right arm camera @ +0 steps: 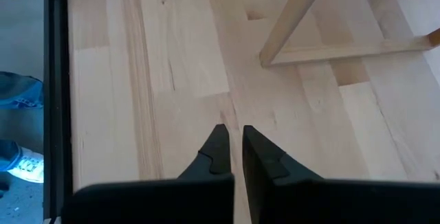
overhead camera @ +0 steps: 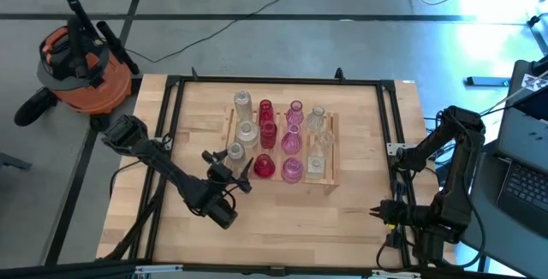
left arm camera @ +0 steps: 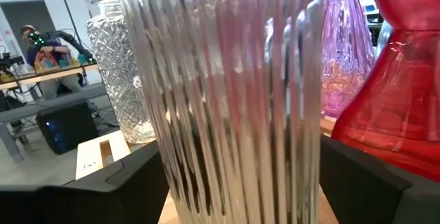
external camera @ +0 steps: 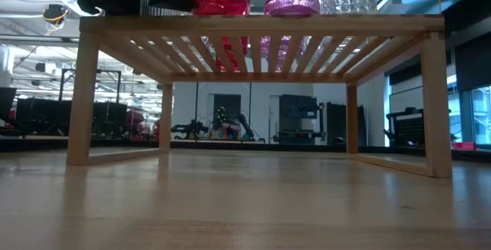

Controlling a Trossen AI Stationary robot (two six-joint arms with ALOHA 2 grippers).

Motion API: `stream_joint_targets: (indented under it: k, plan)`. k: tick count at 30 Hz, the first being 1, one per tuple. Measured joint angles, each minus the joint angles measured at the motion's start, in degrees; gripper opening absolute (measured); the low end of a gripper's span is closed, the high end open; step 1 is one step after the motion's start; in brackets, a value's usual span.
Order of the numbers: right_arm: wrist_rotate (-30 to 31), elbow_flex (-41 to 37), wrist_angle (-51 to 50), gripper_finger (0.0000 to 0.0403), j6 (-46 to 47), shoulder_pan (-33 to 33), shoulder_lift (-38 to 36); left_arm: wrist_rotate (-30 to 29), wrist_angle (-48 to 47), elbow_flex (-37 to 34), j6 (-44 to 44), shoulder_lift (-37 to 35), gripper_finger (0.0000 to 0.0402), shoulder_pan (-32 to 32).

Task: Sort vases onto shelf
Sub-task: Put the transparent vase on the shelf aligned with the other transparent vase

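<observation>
The shelf (overhead camera: 332,151) of pale slats stands mid-table on its legs, seen from below in the low view (external camera: 253,26). Several clear, pink and red vases stand on it, among them a red one (overhead camera: 264,167) and a pink one (overhead camera: 292,170). My left gripper (overhead camera: 229,166) reaches the shelf's near left corner and is open around a clear ribbed vase (overhead camera: 235,151), which fills the left wrist view (left arm camera: 234,93). My right gripper (right arm camera: 234,148) is shut and waits over bare table near the right edge (overhead camera: 377,213). My left gripper has the ribbed vase's body (left arm camera: 172,183) between its two fingers, one on each side (left arm camera: 110,189), (left arm camera: 371,183). The fingers come in about level from the table's near left. The vase stands upright; its base is out of frame, so whether it rests on the slats I cannot tell.
Close beside the ribbed vase stand a cut-glass clear vase (left arm camera: 117,73), a pink one (left arm camera: 344,45) and a red one (left arm camera: 399,80). A black frame (overhead camera: 171,125) runs around the tabletop. Bare wood lies near the table's near edge (overhead camera: 300,228). A shelf leg (right arm camera: 282,38) shows ahead of my right gripper.
</observation>
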Motion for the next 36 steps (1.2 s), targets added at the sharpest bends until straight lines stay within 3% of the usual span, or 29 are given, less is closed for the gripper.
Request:
stream_joint_targets:
  k: [15,28,36]
  plan:
    - [0.0,0.0,0.1,0.0,0.0,0.0,0.0,-0.2,-1.3,7.7,14.1,-0.1,0.0321,0.5]
    - [0.0,0.0,1.8,0.0,0.0,0.0,0.0,-0.1,-3.6,7.8,13.0,-0.4,0.0321,1.7]
    - [0.1,0.0,1.9,0.0,-0.1,0.0,0.1,0.0,-4.7,7.7,13.4,-4.4,0.0321,1.5]
